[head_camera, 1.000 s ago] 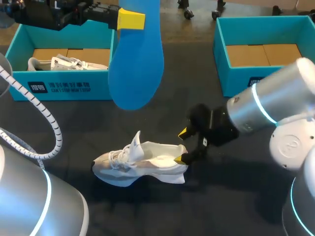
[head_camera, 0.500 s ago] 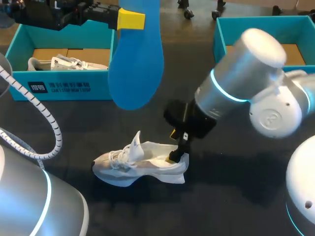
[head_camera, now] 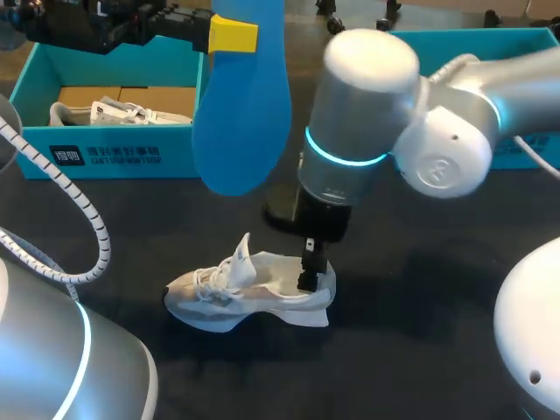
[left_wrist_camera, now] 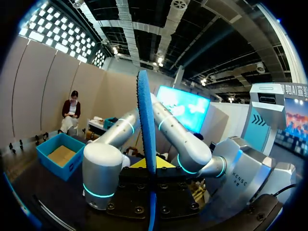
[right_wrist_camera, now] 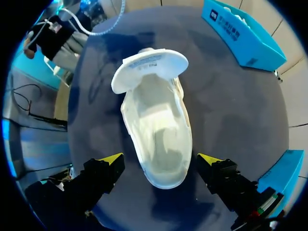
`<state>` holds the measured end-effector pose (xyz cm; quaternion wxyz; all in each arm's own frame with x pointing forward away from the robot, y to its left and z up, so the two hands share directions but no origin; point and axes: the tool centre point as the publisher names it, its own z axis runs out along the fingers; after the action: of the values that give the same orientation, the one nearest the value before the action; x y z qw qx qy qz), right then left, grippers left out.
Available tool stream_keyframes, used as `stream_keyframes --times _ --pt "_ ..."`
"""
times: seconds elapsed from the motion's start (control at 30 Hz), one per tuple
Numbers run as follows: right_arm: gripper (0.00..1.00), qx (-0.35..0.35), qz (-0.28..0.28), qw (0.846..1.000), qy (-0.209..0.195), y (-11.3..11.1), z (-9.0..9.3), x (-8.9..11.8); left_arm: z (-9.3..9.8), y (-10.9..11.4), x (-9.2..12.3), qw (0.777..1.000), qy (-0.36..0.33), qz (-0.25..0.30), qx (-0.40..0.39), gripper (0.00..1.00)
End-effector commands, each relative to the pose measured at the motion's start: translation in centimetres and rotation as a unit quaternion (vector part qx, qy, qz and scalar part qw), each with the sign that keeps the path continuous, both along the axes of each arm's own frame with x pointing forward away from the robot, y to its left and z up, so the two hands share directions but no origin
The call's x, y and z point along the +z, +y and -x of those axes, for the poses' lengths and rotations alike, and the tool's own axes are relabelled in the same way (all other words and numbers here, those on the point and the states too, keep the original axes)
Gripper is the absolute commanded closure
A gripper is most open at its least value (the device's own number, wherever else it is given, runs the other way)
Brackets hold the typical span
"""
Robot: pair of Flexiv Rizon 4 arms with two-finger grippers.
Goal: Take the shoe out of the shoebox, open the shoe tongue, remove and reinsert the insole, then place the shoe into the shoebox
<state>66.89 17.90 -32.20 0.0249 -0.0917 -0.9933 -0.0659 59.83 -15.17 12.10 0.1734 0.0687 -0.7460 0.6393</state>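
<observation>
A white shoe lies on the black table, its tongue pulled up and its inside bare. The blue insole hangs high above the table, with my left gripper shut on its middle. In the left wrist view the insole shows edge-on between the fingers of the left gripper. My right gripper points down over the shoe's heel. In the right wrist view the right gripper is open, one yellow tip on each side of the shoe, neither touching it.
A teal shoebox at the back left holds a second white shoe. Another teal shoebox stands at the back right, partly hidden by my right arm. The cable of my left arm loops over the table's left side.
My right gripper has tilted over the heel, fingers now pointing down. The left arm and the insole have not moved.
</observation>
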Motion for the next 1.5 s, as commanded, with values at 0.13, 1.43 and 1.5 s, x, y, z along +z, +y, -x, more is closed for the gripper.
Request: stream_keyframes --times 0.13,1.43,1.5 --pt "0.00 0.006 0.072 0.997 0.008 0.5 -0.2 -0.2 -0.1 -0.1 0.0 1.000 0.000 0.000 -0.001 1.00" --pt "0.04 0.066 0.053 0.996 0.008 3.3 -5.1 -6.2 -0.1 -0.1 0.0 1.000 0.000 0.000 -0.001 1.00" --pt "0.14 0.067 0.054 0.996 0.012 3.2 -5.2 -6.5 -0.1 -0.1 0.0 1.000 0.000 0.000 -0.001 1.00"
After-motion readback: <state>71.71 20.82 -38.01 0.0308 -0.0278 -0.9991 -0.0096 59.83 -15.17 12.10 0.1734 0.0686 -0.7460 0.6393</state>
